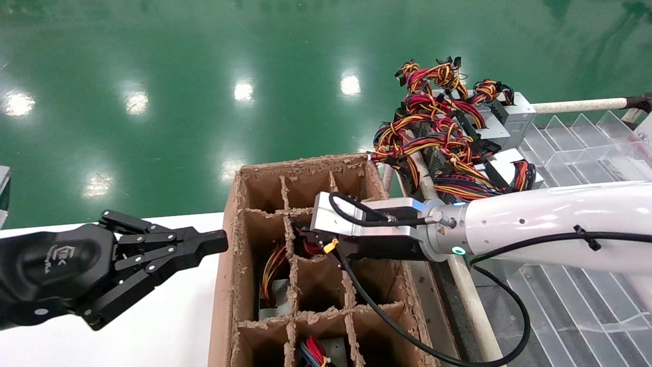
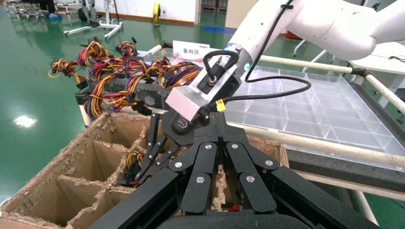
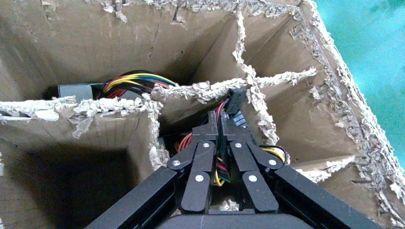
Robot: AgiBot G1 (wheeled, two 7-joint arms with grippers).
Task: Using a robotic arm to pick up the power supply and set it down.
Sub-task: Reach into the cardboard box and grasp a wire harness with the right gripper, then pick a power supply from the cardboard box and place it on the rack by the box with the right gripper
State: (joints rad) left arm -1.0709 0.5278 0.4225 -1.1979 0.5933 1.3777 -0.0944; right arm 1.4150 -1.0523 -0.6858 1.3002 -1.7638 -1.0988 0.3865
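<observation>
Right end effector (image 3: pixel 220 126) is dipping into the cardboard box (image 1: pixel 229 265), fingers pressed together on wires w/ no metal casing gripped, so the power supply (image 3: pixel 200 143) could snag on a divider.

Glossy green floor (image 1: pixel 204 61) (mirroring ceiling lights) behind a white table (image 1: pixel 168 326)

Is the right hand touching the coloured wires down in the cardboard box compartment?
Touching. In the right wrist view the right hand, its black fingertips pressed together, pinches the red, yellow and black wires inside a compartment of the torn brown cardboard box; no gap shows.
</observation>
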